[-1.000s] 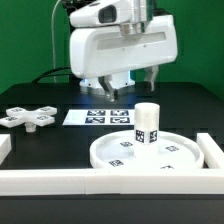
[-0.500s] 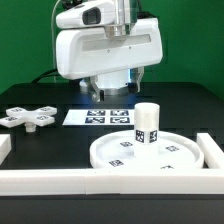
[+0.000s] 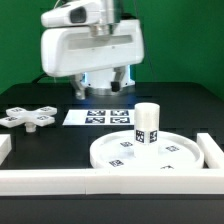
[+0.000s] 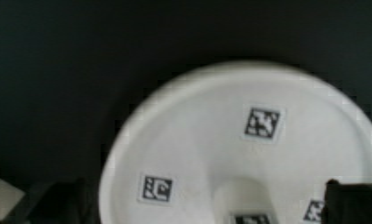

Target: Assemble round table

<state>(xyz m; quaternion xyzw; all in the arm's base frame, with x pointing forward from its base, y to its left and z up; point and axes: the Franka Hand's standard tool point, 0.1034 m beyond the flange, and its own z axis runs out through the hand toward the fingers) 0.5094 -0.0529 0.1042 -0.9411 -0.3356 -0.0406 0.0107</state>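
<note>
The round disc lies at the exterior view's front right, with the short cylinder leg standing upright on it. The cross-shaped base lies apart at the exterior view's left. My gripper hangs open and empty above the disc's left edge, touching nothing. In the wrist view the disc fills most of the picture and the leg's top shows between my dark fingertips, with the gripper spread wide.
The marker board lies flat behind the disc. White border rails run along the front, the right and the left of the black table.
The arm and gripper have moved steadily toward the exterior view's left. The disc, leg and base have not moved.
</note>
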